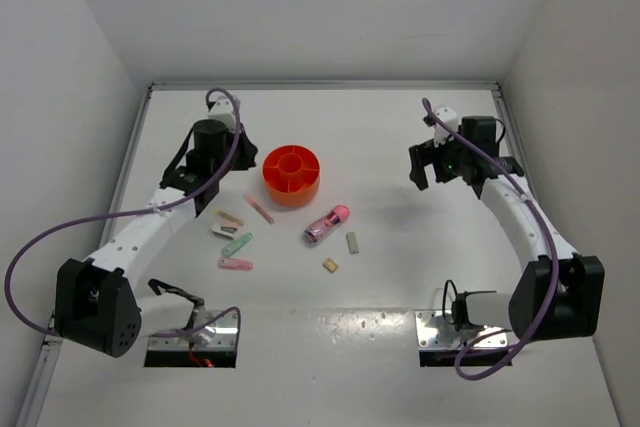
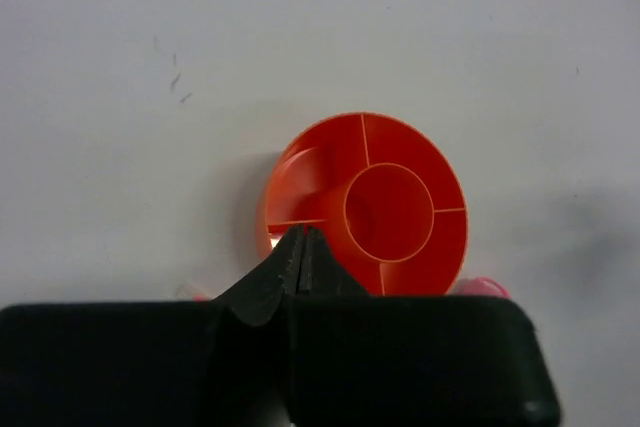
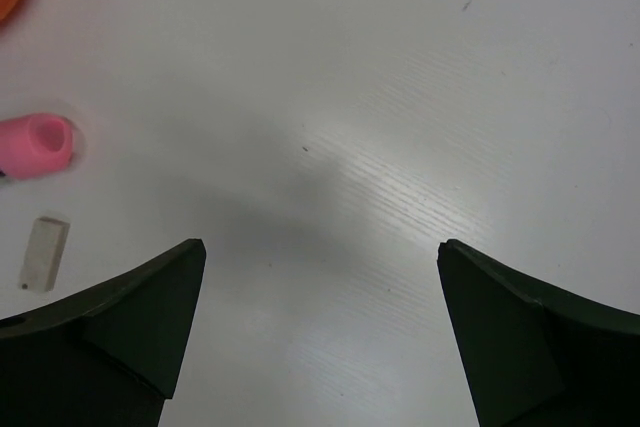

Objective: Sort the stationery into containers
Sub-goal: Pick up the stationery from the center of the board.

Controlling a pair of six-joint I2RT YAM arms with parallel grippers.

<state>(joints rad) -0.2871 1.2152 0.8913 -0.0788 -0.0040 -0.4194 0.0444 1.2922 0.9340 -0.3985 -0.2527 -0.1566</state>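
Inspection finding: the orange tub stands at mid-table, and every compartment in view is bare. All the stationery lies on the table on the arms' side of it. The pink capsule and the beige blocks are to the right, and the pastel sticks are clustered to the left.

The left gripper hangs over the tub's rim, fingers pressed together on nothing. The right gripper hovers well off to the right, spread wide and empty.

Judgement: sorting has not begun and the first pick is pending.

Recommended: the right arm takes the capsule, straddling its narrow width, low to the table. The left must part its fingers before descending. It should take an outlying stick first, as the sticks lie close together.
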